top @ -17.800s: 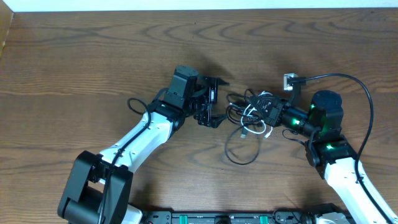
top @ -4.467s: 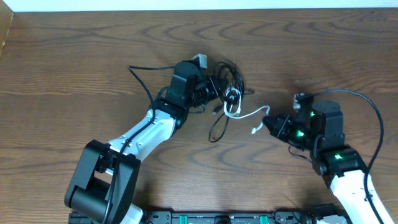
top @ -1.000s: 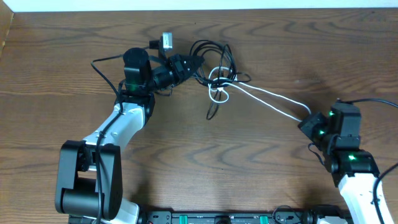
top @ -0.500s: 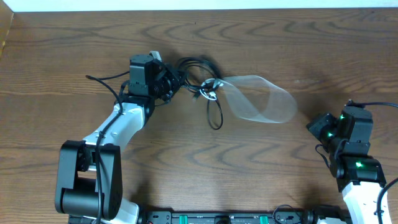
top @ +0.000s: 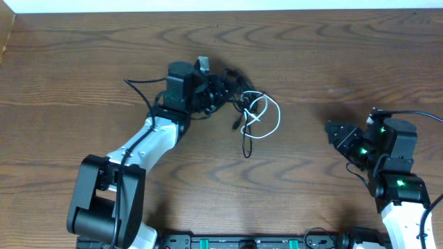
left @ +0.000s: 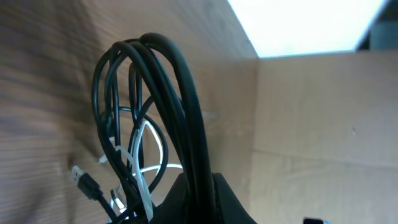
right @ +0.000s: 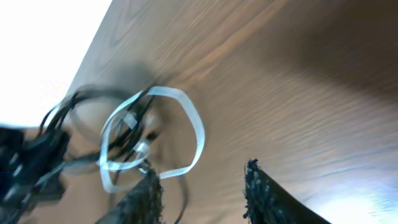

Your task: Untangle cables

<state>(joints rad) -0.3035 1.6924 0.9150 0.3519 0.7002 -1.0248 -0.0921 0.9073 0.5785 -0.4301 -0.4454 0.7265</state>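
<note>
The left hand (top: pixel 213 93) is clamped tight on the black cables (left: pixel 180 99) above the tabletop (top: pixel 332 48). The white cable (top: pixel 268 116) loops just beside it. The right hand (top: pixel 337 131), well apart, stands partly open and holds nothing.

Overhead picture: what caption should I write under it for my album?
Left gripper clamps the bunched black cables, the white cable loops beside them, right gripper open and empty.

A dark brown wooden table (top: pixel 83 62) fills the overhead view, its grain running in long wavy bands from 9 o'clock to 3 o'clock. A narrow white strip (top: pixel 221 5) lies along its far edge at 12 o'clock. At 10 o'clock a pale tan sliver (top: pixel 4 41) borders the wood. In the left wrist view a tan panel (left: pixel 323 124) stands beyond the table.
</note>
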